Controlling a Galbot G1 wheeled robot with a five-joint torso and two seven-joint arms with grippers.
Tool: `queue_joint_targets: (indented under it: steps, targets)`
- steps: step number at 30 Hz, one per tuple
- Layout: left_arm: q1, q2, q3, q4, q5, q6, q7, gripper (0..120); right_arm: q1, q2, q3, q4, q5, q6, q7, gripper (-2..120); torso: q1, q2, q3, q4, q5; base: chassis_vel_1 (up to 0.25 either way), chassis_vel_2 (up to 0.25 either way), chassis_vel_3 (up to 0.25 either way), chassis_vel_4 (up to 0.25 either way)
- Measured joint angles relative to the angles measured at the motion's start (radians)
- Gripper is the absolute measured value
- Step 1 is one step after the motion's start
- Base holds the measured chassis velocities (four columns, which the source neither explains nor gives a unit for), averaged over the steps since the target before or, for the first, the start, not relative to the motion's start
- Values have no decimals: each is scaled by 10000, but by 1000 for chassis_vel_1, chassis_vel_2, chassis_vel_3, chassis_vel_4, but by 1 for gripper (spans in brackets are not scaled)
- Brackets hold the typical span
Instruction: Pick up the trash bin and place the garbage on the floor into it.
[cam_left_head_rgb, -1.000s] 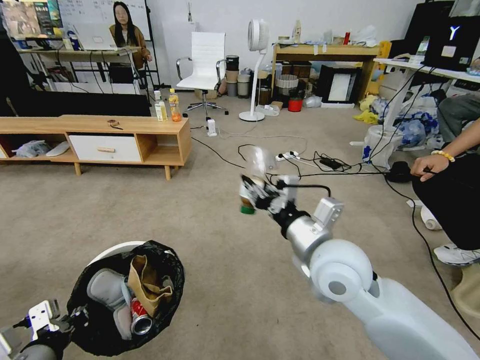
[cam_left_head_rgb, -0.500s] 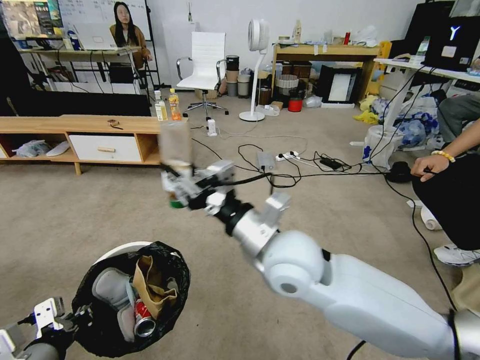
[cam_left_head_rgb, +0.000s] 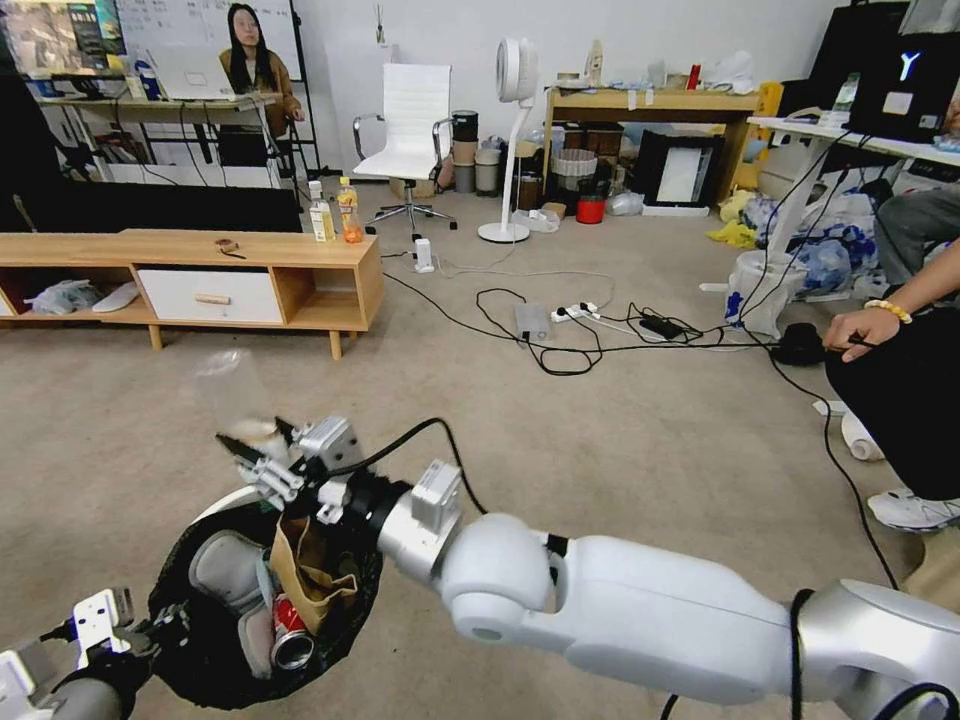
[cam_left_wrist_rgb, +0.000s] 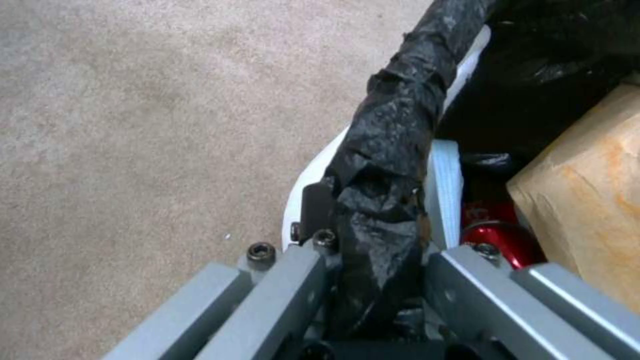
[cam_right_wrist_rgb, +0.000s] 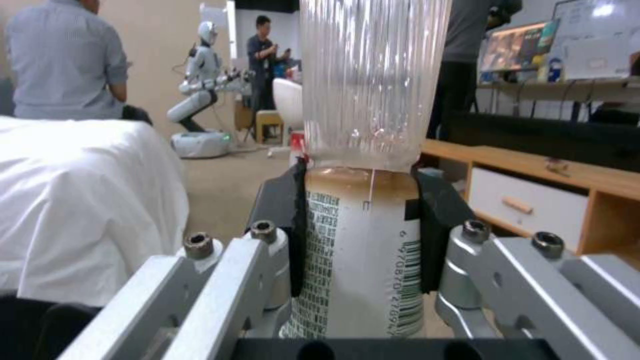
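Note:
The trash bin (cam_left_head_rgb: 215, 505), white with a black bag over its rim, hangs low at the left. My left gripper (cam_left_head_rgb: 160, 628) is shut on that rim (cam_left_wrist_rgb: 390, 165). Inside the bin lie torn brown cardboard (cam_left_head_rgb: 305, 565) and a red can (cam_left_head_rgb: 285, 635). My right arm reaches across from the right. Its gripper (cam_left_head_rgb: 262, 442) is just above the bin's far rim, shut on a clear bottle (cam_left_head_rgb: 225, 385) with a pale label. In the right wrist view the black pads (cam_right_wrist_rgb: 283, 210) clamp the bottle (cam_right_wrist_rgb: 363, 225) at its label, with the clear body standing up past them.
Beige carpet (cam_left_head_rgb: 620, 440) lies all around. A low wooden cabinet (cam_left_head_rgb: 200, 270) stands at the back left with two drink bottles (cam_left_head_rgb: 335, 212) on it. Cables (cam_left_head_rgb: 560, 340) trail across the middle. A seated person (cam_left_head_rgb: 900, 390) and a white plastic bag (cam_left_head_rgb: 755, 285) are at the right.
My right arm has swung left with the bottle, from mid-floor to just above the bin's far rim. The left gripper and bin have barely moved.

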Motion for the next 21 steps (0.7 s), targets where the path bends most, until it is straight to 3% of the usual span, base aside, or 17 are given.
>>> queue_joint_targets:
  steps: [21]
  targets:
    - [-144, 206, 10, 181, -245, -4, -113, 1, -393, 548, -869, -1059, -604, 175, 19, 28, 0, 0, 0, 0, 1, 0, 0, 0, 0]
